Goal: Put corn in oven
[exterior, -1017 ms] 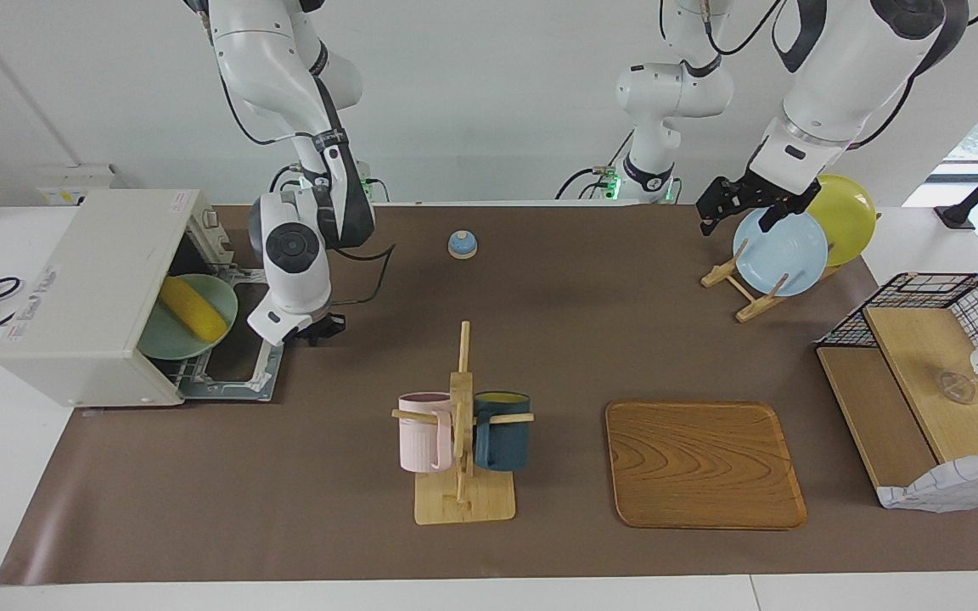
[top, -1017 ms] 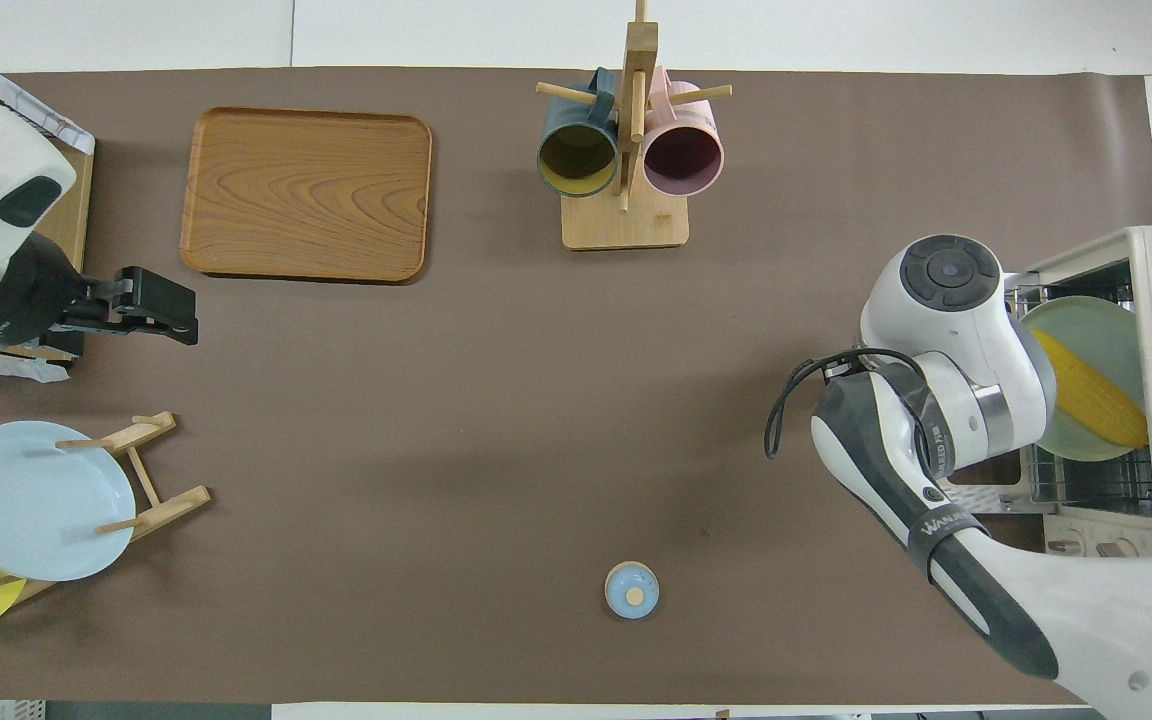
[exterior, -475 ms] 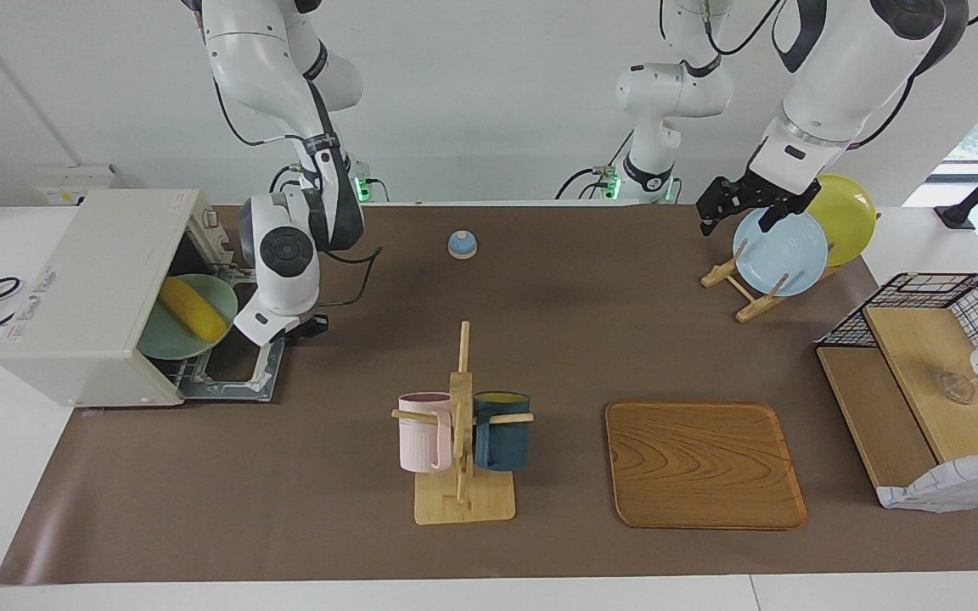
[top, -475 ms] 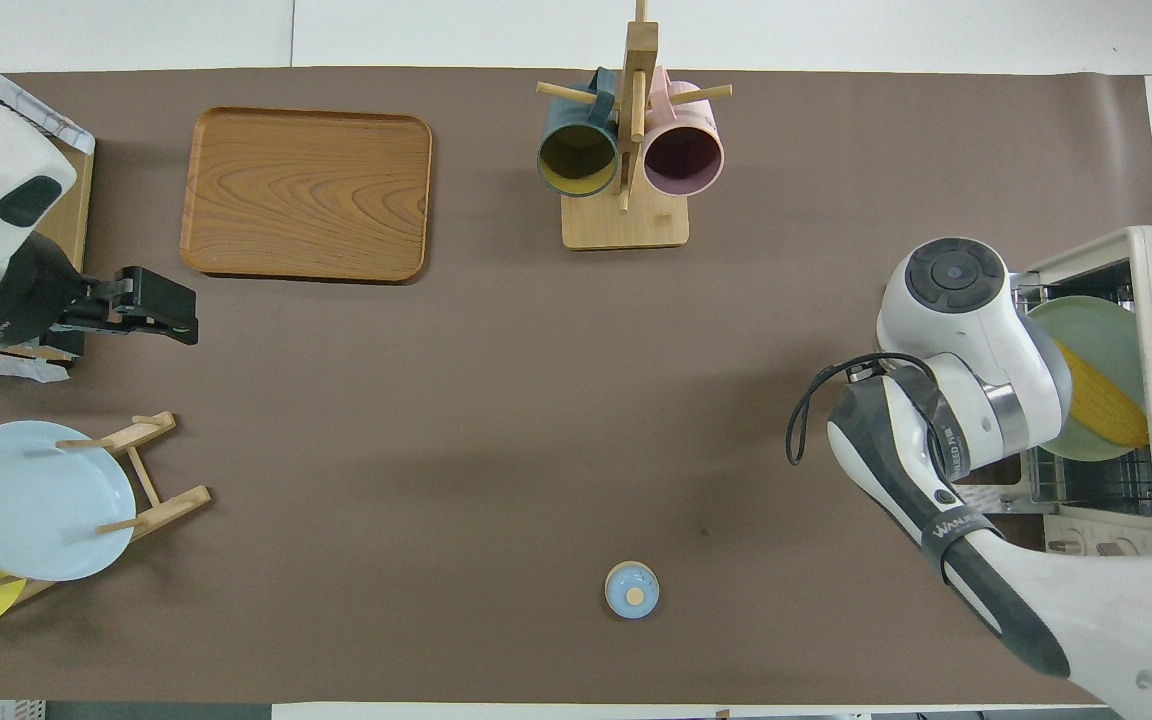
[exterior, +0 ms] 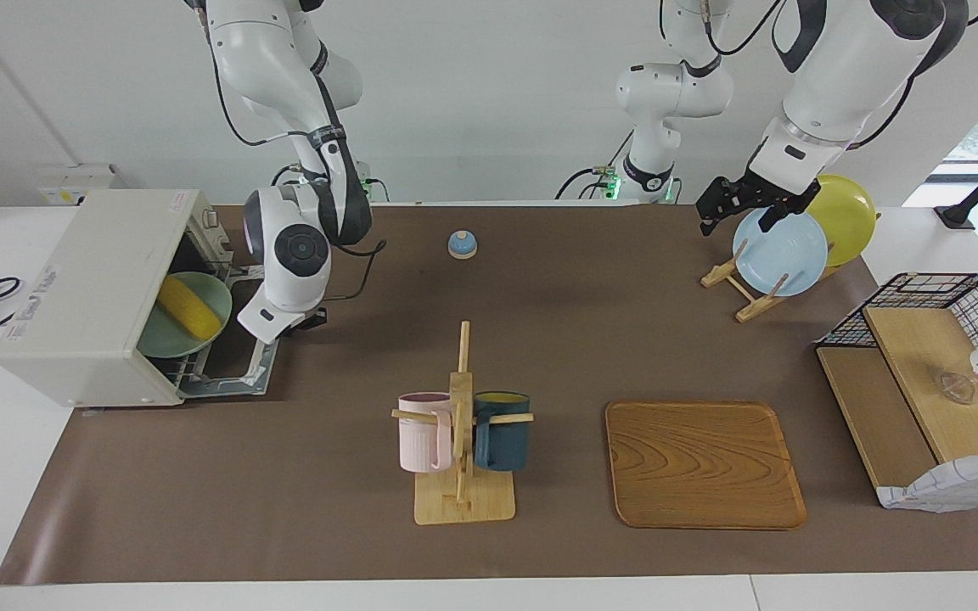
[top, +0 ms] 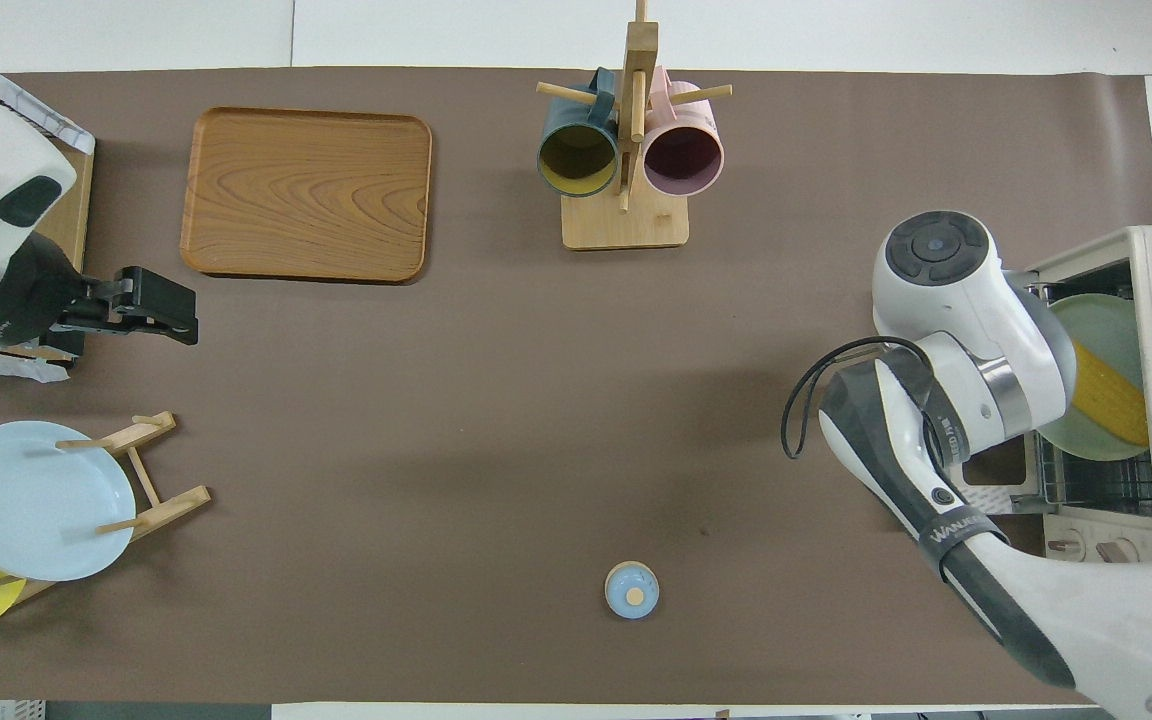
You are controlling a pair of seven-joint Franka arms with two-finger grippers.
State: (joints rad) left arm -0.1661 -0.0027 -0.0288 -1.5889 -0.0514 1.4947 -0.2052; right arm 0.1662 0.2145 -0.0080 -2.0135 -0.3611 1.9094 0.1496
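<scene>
We see the corn (exterior: 188, 310) lying on a green plate (exterior: 168, 339) on the rack inside the open oven (exterior: 81, 297), right tool (exterior: 306, 320) pressed shut just above the lowered oven door (exterior: 238, 367), left tool (exterior: 739, 204) spread, waiting over the mat between the blue plate (exterior: 782, 253) and the wooden tray.

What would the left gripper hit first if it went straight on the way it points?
Probably only the bare brown mat. The open left gripper points almost straight down, at a spot nearer the robots than the wooden tray. Depth is uncertain.
</scene>
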